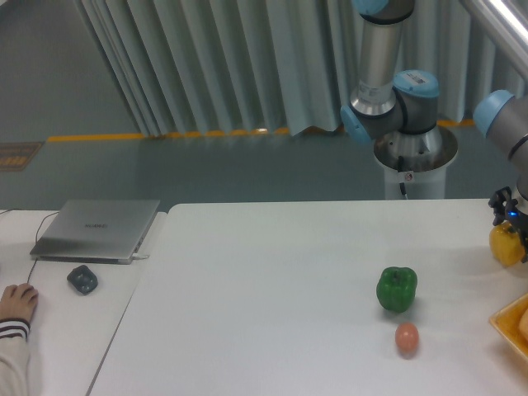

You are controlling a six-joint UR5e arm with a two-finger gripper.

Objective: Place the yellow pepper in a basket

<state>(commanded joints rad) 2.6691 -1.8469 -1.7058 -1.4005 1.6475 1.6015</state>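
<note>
My gripper (513,239) stands at the far right edge of the view, partly cut off by the frame, its dark fingers (497,216) pointing down over the white table (272,280). The yellow pepper (505,246) sits directly between and beneath my fingers, which close in against its upper sides; I am pinching it, though the right-hand finger is out of frame and whether the pepper touches the table cannot be told. Below my fingers and slightly to the right, only the yellow-orange corner of the basket (505,323) shows at the frame edge, apart from the pepper. To the left of my fingers and somewhat nearer the camera stands a green bell pepper (397,289), upright, with a small orange-pink egg-shaped object (406,338) just in front of it, not touching. Far to the left lie a closed laptop (97,229), a dark mouse (82,279) and a person's hand (16,303).
</note>
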